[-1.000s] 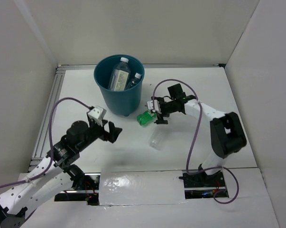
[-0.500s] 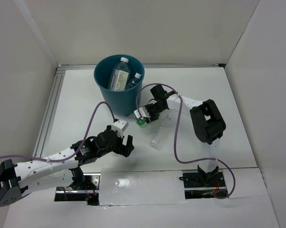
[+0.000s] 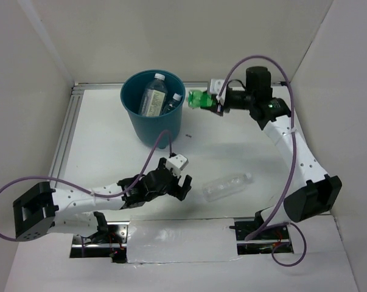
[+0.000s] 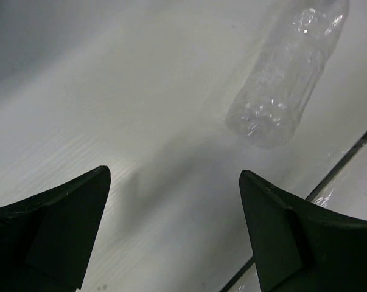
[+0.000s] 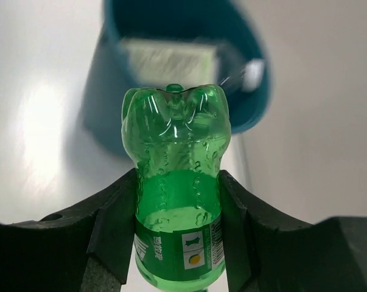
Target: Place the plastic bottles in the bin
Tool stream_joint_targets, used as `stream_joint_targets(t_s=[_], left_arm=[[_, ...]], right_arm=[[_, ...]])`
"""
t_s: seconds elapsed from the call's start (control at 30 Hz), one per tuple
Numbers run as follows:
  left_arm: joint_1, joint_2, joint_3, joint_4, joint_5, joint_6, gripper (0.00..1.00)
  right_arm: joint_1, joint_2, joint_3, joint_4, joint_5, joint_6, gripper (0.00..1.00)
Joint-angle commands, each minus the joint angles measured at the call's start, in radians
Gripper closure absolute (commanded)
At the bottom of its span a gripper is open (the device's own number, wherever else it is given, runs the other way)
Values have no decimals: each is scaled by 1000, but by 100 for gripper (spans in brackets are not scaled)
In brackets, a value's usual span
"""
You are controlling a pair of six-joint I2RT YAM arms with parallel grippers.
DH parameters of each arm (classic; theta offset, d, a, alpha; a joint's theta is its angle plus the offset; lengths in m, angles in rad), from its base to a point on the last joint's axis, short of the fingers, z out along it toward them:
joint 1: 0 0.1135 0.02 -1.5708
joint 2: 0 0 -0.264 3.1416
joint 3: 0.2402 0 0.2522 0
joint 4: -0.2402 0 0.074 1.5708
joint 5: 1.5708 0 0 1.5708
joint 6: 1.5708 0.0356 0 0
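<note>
Aloft, green bottle (image 3: 199, 99) clenched in right end effector (image 3: 210, 103), seemingly just beside bin (image 3: 148, 128)

R wrist: bin (image 5: 104, 115) blurred; L wrist: clear bottle (image 4: 286, 79) cropped.

a teal bin (image 3: 148, 129) stands upright, with two clear white-capped bottles (image 3: 153, 96) leaned inside it. a green bottle (image 3: 199, 99) is held level just right of its rim. a clear bottle (image 3: 227, 186) is laid on its side, well apart.
</note>
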Motion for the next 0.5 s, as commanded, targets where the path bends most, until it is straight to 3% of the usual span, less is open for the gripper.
stream_joint_targets(t_s=[0.0, 0.2, 0.33, 0.43, 0.47], left_arm=[[-21, 60, 67, 160, -11, 68, 0], [-72, 135, 77, 229, -11, 92, 0], [-106, 146, 77, 272, -11, 143, 0], [-106, 157, 77, 295, -20, 192, 0], [-115, 157, 77, 295, -8, 204, 0]], right_arm=[[22, 50, 148, 245, -94, 301, 74], [170, 408, 553, 299, -116, 413, 66], [235, 614, 814, 191, -101, 381, 61], [247, 696, 935, 125, -125, 413, 43], [256, 708, 936, 125, -134, 413, 28]])
